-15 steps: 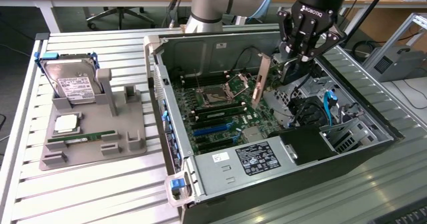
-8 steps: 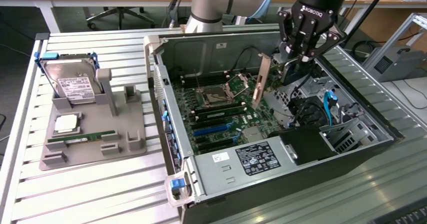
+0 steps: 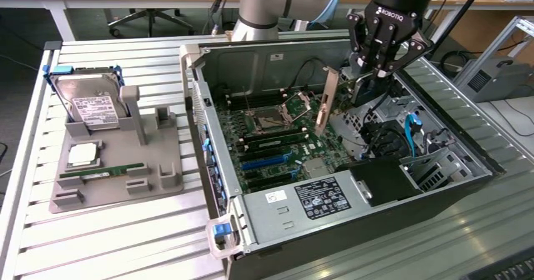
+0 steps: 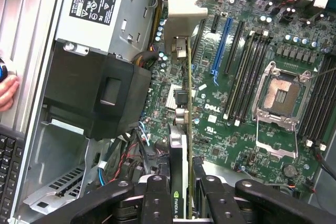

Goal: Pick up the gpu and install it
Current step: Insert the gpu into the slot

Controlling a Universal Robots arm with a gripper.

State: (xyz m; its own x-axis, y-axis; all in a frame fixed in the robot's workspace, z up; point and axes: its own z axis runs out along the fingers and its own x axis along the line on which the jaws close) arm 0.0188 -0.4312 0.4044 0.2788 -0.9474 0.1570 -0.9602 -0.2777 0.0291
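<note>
Two fingers of the gripper are closed narrowly on the graphics card, pinching it by its faces so that it hangs on edge below them. In the exterior view the gripper is above the open computer case, with the card under it and its silver bracket leaning slightly instead of standing straight.

Below lies the motherboard. The card's edge runs just beside the blue slot, and whether it has reached any slot cannot be told.

Several risks follow from this. If the card is off line with the slot, pressing it down could jam the connector or bend the board. The leaning bracket could catch the case wall. Loose wires close to the card could get trapped underneath. With such a narrow pinch, the card could also twist in the grip.
</note>
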